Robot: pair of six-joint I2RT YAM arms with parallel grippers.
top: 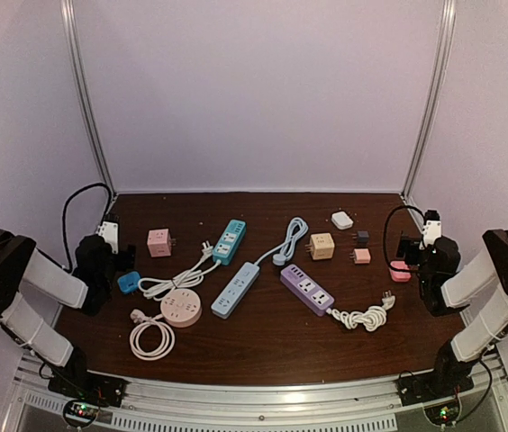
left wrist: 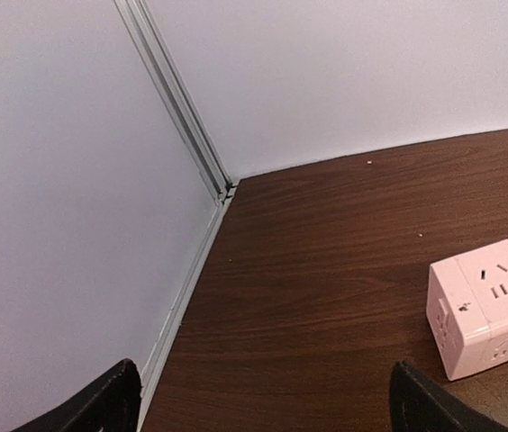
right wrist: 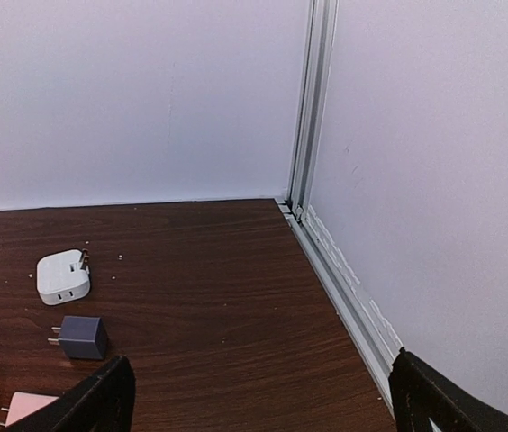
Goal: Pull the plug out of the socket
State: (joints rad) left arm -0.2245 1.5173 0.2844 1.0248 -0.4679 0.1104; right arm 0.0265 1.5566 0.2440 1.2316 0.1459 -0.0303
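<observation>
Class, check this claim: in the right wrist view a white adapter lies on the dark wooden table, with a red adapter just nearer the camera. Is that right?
Not quite: the nearer one is a grey adapter, not red. The right wrist view shows it just nearer the camera than the white adapter on the dark wooden table.

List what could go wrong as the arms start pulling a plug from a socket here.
1. Wrong pick: the teal strip, purple strip and pink cube are all candidates, and the top view does not clearly show which plug is seated.
2. Dragging: the strips lie loose, and the left gripper and right gripper are both open, bracing nothing, so a pull may shift the strip.
3. The coiled white cord could snag.
</observation>
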